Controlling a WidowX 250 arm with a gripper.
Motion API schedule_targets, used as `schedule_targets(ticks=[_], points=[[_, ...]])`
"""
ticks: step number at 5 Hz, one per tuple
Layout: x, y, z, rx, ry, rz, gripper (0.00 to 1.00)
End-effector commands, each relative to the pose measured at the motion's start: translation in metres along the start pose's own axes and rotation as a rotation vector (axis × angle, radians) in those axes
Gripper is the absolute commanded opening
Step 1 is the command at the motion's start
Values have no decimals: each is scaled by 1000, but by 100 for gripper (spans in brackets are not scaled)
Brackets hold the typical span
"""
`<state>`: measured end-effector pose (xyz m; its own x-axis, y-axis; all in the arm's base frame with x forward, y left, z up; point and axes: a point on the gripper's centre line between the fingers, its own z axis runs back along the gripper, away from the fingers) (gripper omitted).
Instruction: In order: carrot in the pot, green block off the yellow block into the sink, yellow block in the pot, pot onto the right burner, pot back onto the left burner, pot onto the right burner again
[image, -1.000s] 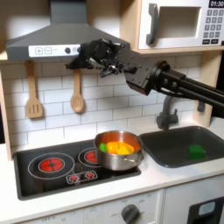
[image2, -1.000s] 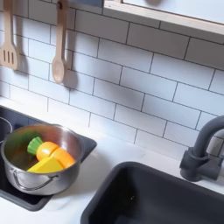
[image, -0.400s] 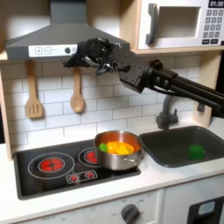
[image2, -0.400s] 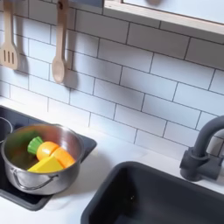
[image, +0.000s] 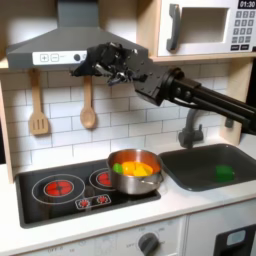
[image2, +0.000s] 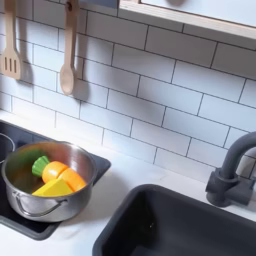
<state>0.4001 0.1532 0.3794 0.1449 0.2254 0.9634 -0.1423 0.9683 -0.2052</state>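
Observation:
The steel pot sits on the stove's right burner in the first exterior view. In the second exterior view the pot is at the lower left. Inside it lie the orange carrot with its green top and the yellow block, touching each other. The green block lies in the sink. My gripper hangs high above the stove, just in front of the range hood and well clear of the pot. Its dark fingers are nearly closed.
The left burner glows red and is bare. A wooden spatula and a wooden spoon hang on the tiled wall. The grey faucet stands behind the sink, and a microwave is at the upper right.
My gripper and arm have barely moved in the first exterior view. The pot and its contents have not moved.

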Motion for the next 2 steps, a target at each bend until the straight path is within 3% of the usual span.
schedule_targets(ticks=[1, 2], points=[[-4, 0, 10, -12, 134, 0, 0], [-12, -10, 15, -53, 203, 0, 0]])
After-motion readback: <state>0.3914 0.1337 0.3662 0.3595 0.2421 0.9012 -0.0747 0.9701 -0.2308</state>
